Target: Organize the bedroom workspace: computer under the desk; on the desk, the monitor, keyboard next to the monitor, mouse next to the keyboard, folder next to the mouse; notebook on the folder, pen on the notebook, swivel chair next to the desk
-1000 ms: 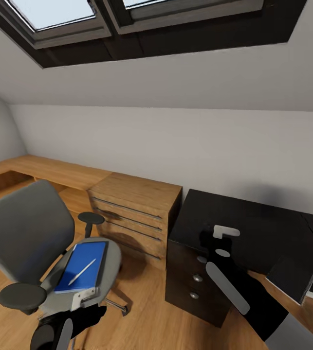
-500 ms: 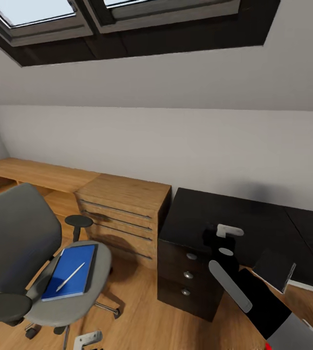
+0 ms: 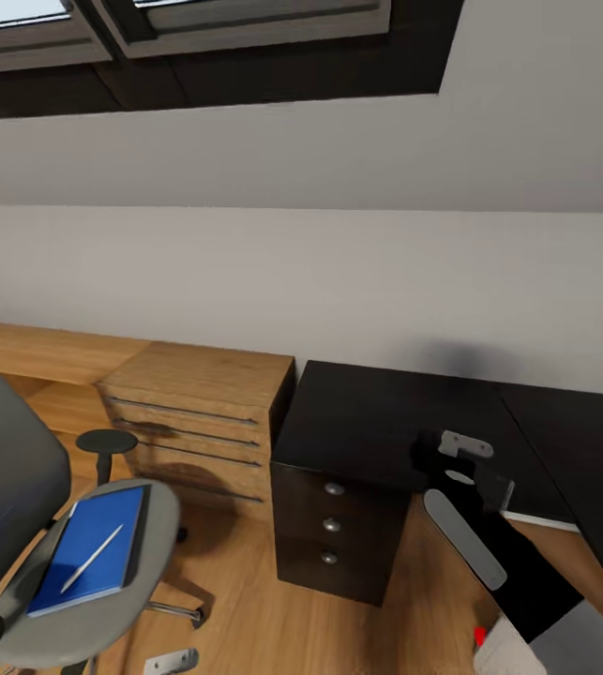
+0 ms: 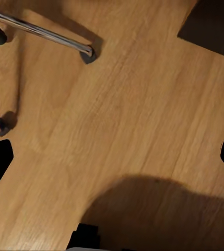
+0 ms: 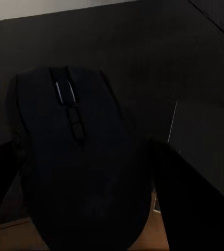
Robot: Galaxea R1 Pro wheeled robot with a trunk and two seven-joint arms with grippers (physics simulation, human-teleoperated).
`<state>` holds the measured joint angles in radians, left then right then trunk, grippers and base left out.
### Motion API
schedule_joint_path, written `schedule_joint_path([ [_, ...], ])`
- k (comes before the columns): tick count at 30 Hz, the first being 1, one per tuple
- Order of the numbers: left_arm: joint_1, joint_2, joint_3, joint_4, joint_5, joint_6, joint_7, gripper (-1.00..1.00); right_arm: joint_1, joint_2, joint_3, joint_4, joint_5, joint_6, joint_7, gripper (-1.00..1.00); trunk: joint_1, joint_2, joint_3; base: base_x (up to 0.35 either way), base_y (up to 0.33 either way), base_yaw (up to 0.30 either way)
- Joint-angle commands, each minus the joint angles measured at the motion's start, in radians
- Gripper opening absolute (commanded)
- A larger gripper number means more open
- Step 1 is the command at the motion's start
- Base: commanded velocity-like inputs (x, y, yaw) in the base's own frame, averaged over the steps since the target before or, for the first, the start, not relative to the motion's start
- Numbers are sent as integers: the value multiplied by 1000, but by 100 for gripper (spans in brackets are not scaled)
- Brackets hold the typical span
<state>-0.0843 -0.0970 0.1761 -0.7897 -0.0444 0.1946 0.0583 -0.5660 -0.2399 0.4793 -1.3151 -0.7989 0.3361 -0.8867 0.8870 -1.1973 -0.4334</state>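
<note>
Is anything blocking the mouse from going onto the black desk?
Nothing visible does. The right gripper holds the mouse between its fingers, right over the desk, whose glossy black top looks bare beneath it. The blue folder sits away on the swivel chair.

One folder (image 3: 90, 548), one pen (image 3: 92, 557), one mouse (image 5: 83, 157)

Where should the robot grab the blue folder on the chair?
Pinch the folder's long edge facing the desk, coming in from the seat's open front. It lies flat on the swivel chair, and the backrest blocks the other side. Keep it level, since the pen rests on top.
</note>
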Motion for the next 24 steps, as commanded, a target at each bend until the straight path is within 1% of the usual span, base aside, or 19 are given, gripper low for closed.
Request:
schedule_joint_path([
  [1,0,-1,3,-2,-5,6,0,100,-2,-1,-1,2,-7,3,-3,-100,0,-1,-1,0,0,-264],
  [3,0,-1,3,-2,-5,5,0,100,-2,-1,-11,20,-10,2,0,-100,0,-1,-1,0,0,-264],
  [5,0,-1,3,-2,-5,5,0,100,-2,-2,-13,25,-11,0,1,-100,0,-1,-1,0,0,-264],
  [8,0,-1,3,-2,-5,4,0,100,-2,-2,-14,28,-11,-20,0,-100,0,-1,-1,0,0,-264],
  [19,0,-1,3,-2,-5,3,0,100,-2,-2,-13,34,-10,-25,5,-100,0,-1,-1,0,1,-266],
  [21,0,-1,2,-2,-5,4,0,100,-2,-2,-13,37,-10,-25,6,-100,0,-1,-1,0,131,-276],
  [24,0,-1,2,-2,-5,4,0,100,-2,-2,-14,50,-10,-26,7,-100,0,-1,-1,0,264,-286],
])
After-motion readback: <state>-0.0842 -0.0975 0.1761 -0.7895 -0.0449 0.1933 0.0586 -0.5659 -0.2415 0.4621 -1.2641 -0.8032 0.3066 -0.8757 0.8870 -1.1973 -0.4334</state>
